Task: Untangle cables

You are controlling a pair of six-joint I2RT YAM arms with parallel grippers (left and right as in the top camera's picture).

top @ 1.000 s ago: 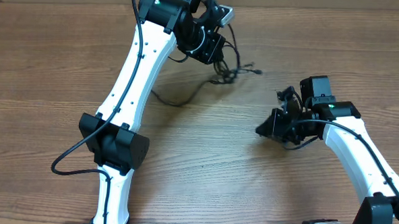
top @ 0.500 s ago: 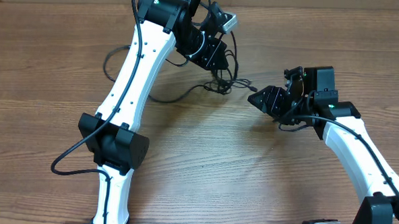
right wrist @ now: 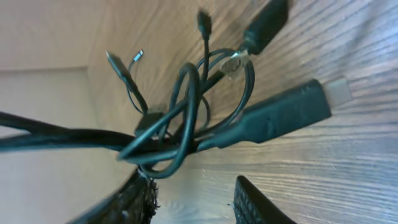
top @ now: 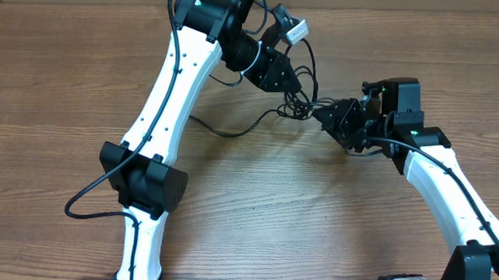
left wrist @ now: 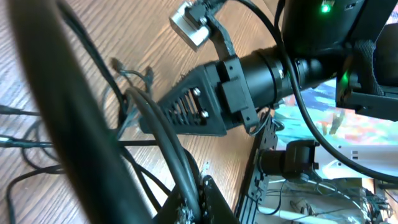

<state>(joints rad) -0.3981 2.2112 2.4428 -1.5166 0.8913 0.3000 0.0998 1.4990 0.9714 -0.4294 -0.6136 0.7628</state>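
1. Black, thin and flexible, the cables with small silvery plug ends (top: 295, 101) are bunched into one knot between my two grippers, over the far half of the brown wood-grain table (top: 255, 216).
2. The left gripper (top: 278, 74) is clamped tight on the upper strands, so the tangle hangs from it.
3. The right gripper (top: 333, 120) is the nearer one to the knot, with its tips just beside the tangle on the knot's right.
4. In the right wrist view the jaws stand partly apart with bare wood between them and hold nothing. The knot (right wrist: 177, 134) lies straight ahead, just beyond the tips.
5. The bundle's long axis runs from the left gripper down and rightward to the right one. One loose strand (top: 229, 129) trails away leftward across the table.
6. Several loops wrap round a tight core. A thick black plug with a silvery tip (right wrist: 289, 106) sticks out sideways, and thinner plug ends fan upward.
7. My judgement is that the next move needs the right jaws to ease forward and shut on one outer loop. If they take the core, pulling will only tighten it.
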